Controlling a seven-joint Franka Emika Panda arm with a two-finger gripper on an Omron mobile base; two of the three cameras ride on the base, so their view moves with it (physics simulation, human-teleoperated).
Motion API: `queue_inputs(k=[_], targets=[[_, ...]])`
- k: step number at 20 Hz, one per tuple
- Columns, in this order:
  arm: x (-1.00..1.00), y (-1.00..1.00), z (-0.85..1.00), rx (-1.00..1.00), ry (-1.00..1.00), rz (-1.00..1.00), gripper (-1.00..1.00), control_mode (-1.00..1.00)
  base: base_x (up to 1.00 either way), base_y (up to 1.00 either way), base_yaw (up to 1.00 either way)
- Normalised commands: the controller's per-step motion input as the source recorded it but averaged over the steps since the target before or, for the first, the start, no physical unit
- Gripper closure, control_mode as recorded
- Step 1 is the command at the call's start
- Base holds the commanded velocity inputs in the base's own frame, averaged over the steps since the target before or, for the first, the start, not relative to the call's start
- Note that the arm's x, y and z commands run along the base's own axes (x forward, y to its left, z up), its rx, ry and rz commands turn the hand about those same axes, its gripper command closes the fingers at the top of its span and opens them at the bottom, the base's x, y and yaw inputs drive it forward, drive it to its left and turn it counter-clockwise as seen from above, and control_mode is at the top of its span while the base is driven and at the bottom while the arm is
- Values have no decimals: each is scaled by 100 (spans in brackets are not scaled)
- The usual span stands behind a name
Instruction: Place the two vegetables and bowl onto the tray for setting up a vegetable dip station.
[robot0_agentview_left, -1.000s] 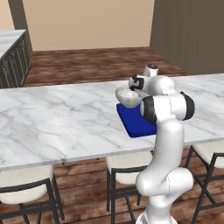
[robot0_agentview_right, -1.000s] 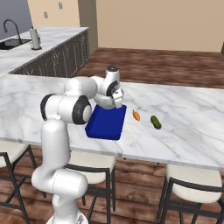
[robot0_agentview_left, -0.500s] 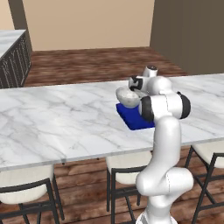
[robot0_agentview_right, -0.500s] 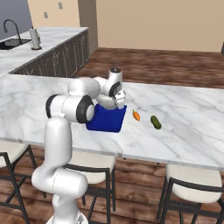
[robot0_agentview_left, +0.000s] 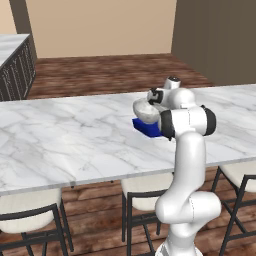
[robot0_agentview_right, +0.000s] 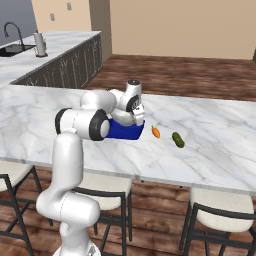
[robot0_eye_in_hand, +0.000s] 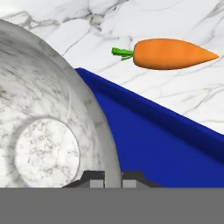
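Note:
My gripper (robot0_eye_in_hand: 113, 178) is shut on the rim of the grey-white speckled bowl (robot0_eye_in_hand: 48, 127), one fingertip on each side of the wall. In the left base view the bowl (robot0_agentview_left: 144, 111) presses on the blue tray (robot0_agentview_left: 146, 128), at its far-left end, tipping the near end up off the counter. The tray (robot0_eye_in_hand: 153, 144) is empty under and beside the bowl. Beyond the tray's rim an orange carrot (robot0_eye_in_hand: 170, 54) rests on the marble. From the right base view, the carrot (robot0_agentview_right: 156, 132) and a dark green vegetable (robot0_agentview_right: 177, 139) lie to the right of the tray (robot0_agentview_right: 125, 131).
The long marble counter (robot0_agentview_left: 65, 140) stretches to both sides of the tray. Stools (robot0_agentview_right: 217, 212) stand along its near edge. A second counter with a sink (robot0_agentview_right: 12, 49) and a paper towel roll (robot0_agentview_right: 40, 45) sits at the far left.
The hand with the bowl has eased a little down and toward the tray, and the elbow has swung. The vegetables have not moved.

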Motion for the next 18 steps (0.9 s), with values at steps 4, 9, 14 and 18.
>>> queue_inputs(k=[4, 9, 14, 18], targets=[[-10, -31, 11, 0, 0, 0, 100, -100, 0, 0, 0], [-11, -24, 4, 0, 1, 0, 100, -100, 0, 0, 0], [-20, -6, 0, 0, 3, 0, 100, -100, 0, 0, 0], [-7, 0, 0, 0, 0, 0, 100, -100, 0, 0, 0]])
